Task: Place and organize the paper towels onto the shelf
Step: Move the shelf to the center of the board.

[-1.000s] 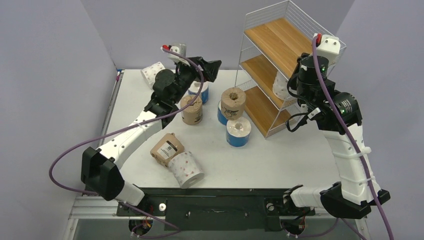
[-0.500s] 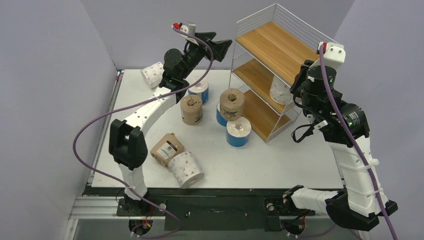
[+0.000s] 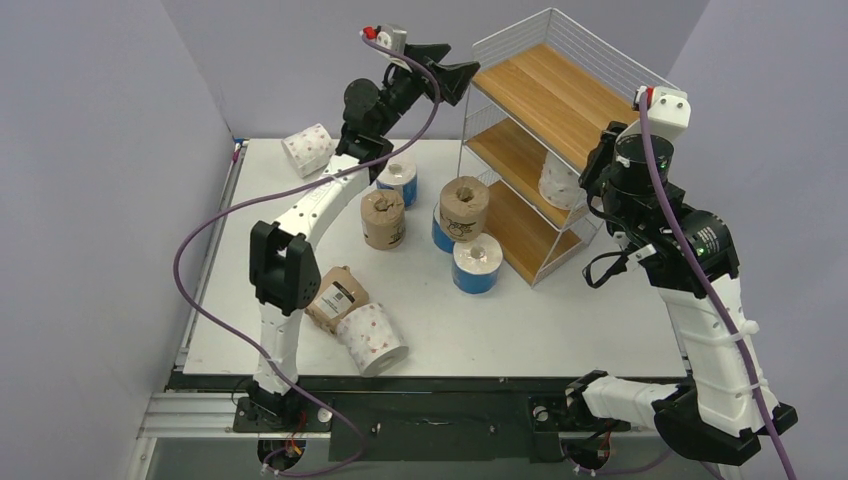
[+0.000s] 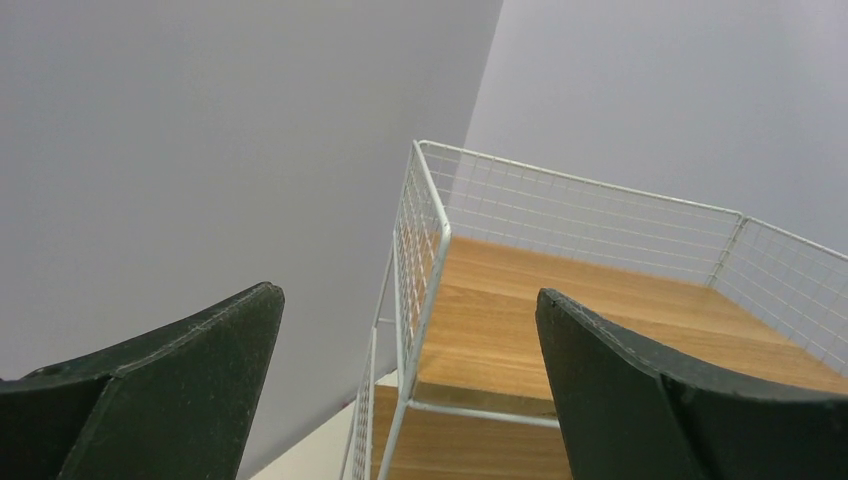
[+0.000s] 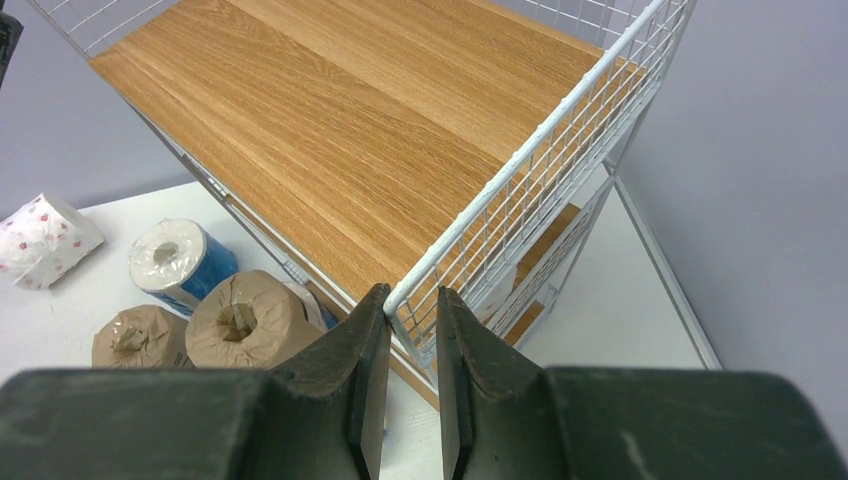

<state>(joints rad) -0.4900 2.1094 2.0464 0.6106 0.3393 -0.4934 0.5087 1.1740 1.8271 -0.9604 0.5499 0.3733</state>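
Left arm raised higher than before, wide-open black left gripper (image 3: 462,60) empty beside top rim of white-wire, wooden-board shelf (image 3: 545,90), right gripper (image 5: 412,295) pinching that rim's wire, white pink-dotted paper towel roll (image 3: 558,182) on middle tier, brown kraft roll (image 3: 465,207) stacked on a blue-wrapped roll and another blue-wrapped roll (image 3: 476,263) upright on white table (image 3: 560,310) just before shelf

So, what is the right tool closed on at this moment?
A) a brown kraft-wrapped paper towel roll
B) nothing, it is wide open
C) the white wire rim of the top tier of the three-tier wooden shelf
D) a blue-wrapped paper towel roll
C: in the right wrist view, the right tool pinches the white wire rim at a corner of the shelf, with no roll between its fingers.
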